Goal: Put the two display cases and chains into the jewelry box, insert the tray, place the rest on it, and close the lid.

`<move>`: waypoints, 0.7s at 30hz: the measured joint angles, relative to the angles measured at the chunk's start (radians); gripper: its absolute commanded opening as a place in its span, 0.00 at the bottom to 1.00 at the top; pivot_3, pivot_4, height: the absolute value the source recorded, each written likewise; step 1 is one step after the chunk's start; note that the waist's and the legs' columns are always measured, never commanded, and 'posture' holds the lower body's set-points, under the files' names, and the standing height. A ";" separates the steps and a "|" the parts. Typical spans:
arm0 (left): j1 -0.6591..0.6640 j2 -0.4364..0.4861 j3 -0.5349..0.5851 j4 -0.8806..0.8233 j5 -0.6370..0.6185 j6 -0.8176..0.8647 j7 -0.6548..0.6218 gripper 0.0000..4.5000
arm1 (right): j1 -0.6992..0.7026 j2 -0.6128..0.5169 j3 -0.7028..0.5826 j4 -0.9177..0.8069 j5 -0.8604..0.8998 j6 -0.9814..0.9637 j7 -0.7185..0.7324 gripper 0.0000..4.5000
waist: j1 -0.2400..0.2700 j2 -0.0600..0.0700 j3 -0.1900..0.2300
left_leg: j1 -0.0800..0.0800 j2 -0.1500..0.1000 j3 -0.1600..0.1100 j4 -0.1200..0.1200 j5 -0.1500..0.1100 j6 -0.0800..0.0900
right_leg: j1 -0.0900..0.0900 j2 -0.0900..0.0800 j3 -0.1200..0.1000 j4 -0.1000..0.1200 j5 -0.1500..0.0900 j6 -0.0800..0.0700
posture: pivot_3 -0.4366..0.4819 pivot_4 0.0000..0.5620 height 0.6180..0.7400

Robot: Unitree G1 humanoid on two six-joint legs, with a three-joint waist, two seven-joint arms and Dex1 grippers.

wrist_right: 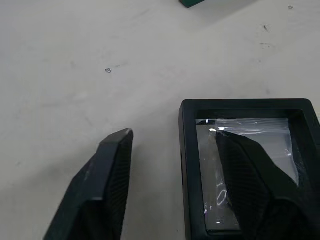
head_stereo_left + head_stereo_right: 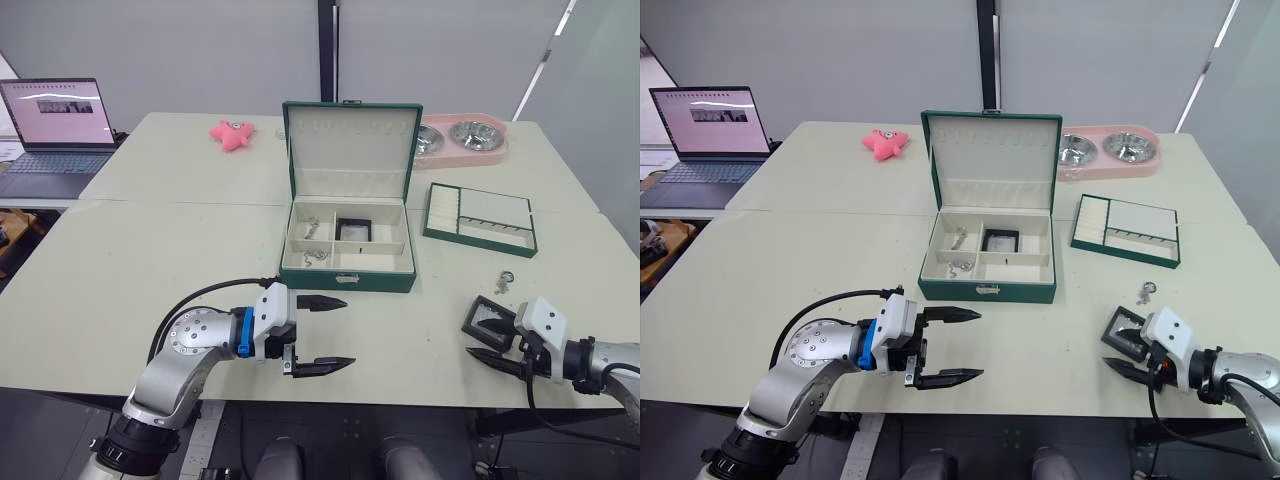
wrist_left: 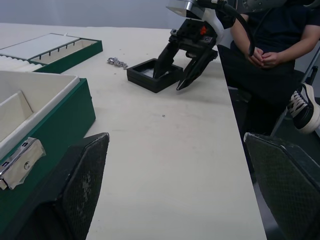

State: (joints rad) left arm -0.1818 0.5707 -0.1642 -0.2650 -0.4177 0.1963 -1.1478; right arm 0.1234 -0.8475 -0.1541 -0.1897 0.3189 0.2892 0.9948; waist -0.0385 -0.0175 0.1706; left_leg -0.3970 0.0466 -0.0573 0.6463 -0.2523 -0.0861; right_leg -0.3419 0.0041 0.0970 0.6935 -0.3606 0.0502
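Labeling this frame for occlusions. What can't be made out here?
- Display case: right wrist view, its near part is cut by the picture edge and partly covered by a finger of the right pincer.
- Loose chain on the table: head views, too small to tell its links or clasp.
- Chains in the jewelry box: too small to count.
- Jewelry box: left wrist view, cut off by the edge behind the open left pincer.

The box point(image 2: 347, 282) is dark green outside with cream lining and a silver clasp point(image 3: 20, 156). The tray point(image 2: 480, 218) matches it: green rim, cream inside. Both cases point(image 1: 246, 165) have black frames and clear glossy centres. The chains point(image 2: 503, 283) are silver. The table point(image 2: 130, 270) is pale beige, the toy point(image 2: 232, 133) pink, the bowl holder point(image 2: 470, 152) pink with steel bowls.
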 measured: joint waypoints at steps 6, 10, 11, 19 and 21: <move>0.001 0.000 0.000 0.005 0.000 -0.012 -0.005 1.00 | -0.003 0.006 0.000 0.013 -0.009 -0.023 -0.007 0.11 | 0.000 0.000 0.000 | 0.000 0.000 0.000 0.000 0.000 0.000 | 0.000 0.000 0.000 0.000 0.000 0.000 | 0.48 0.27 1.00; 0.008 0.000 0.000 0.040 0.002 -0.041 -0.021 1.00 | -0.006 0.006 0.000 0.019 -0.010 -0.033 -0.009 0.01 | 0.000 0.000 0.000 | 0.000 0.000 0.000 0.000 0.000 0.000 | 0.000 0.000 0.000 0.000 0.000 0.000 | 0.48 0.27 1.00; 0.013 0.000 0.000 0.049 0.003 -0.052 -0.023 1.00 | -0.006 0.006 0.000 0.020 -0.010 -0.035 -0.009 0.01 | 0.000 0.000 0.000 | 0.000 0.000 0.000 0.000 0.000 0.000 | 0.000 0.000 0.000 0.000 0.000 0.000 | 0.48 0.27 1.00; 0.021 0.000 0.000 0.081 0.004 -0.098 -0.024 1.00 | -0.007 0.005 -0.001 0.018 -0.002 -0.029 0.006 0.01 | 0.001 0.000 0.000 | 0.000 0.000 0.000 0.000 0.000 0.000 | 0.000 0.000 0.000 0.000 0.000 0.000 | 0.48 0.27 1.00; 0.021 -0.001 0.000 0.081 0.004 -0.098 -0.022 1.00 | -0.013 0.004 -0.003 0.016 0.008 -0.016 0.008 0.01 | 0.001 0.000 0.000 | 0.000 0.000 0.000 0.000 0.000 0.000 | 0.000 0.000 0.000 0.000 0.000 0.000 | 0.48 0.27 1.00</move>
State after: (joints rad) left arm -0.1613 0.5698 -0.1639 -0.1844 -0.4137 0.0980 -1.1702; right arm 0.1103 -0.8430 -0.1568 -0.1736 0.3271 0.2728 1.0027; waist -0.0378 -0.0174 0.1706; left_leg -0.3968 0.0466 -0.0572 0.6462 -0.2523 -0.0861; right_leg -0.3419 0.0041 0.0971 0.6935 -0.3606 0.0502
